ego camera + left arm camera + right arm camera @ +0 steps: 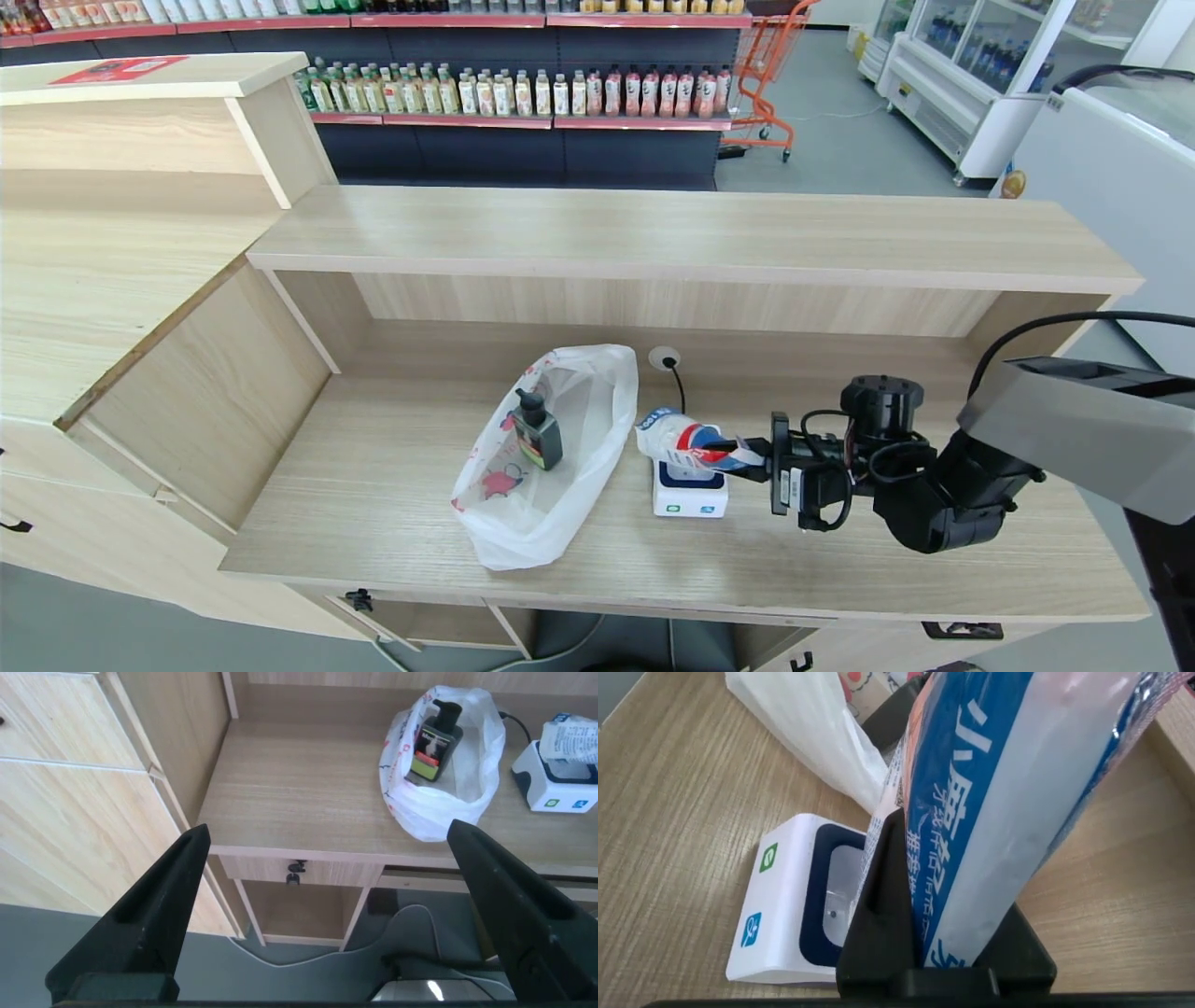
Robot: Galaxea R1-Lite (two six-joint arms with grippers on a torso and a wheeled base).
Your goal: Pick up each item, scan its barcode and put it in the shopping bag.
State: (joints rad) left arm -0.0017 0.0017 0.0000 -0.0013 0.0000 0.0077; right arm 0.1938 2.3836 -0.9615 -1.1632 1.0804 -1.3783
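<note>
My right gripper point(738, 459) is shut on a blue, white and red packet point(680, 441) and holds it just above the white barcode scanner point(689, 492). The packet point(1008, 812) sits between dark fingers point(878, 905), right over the scanner's dark window point(836, 901). Left of the scanner lies the white shopping bag point(597, 411), mouth open, with a dark pump bottle point(537, 431) inside. My left gripper point(327, 896) is open, off the counter's front left, with the bag point(411, 812), the bottle point(435, 742) and the scanner point(551, 789) beyond it.
A black cable runs from the scanner to a round socket point(664, 357) in the counter's back. A raised wooden shelf point(691, 233) overhangs the back, and a taller wooden side wall point(215, 383) bounds the left. A small latch point(295, 871) sits under the counter's front edge.
</note>
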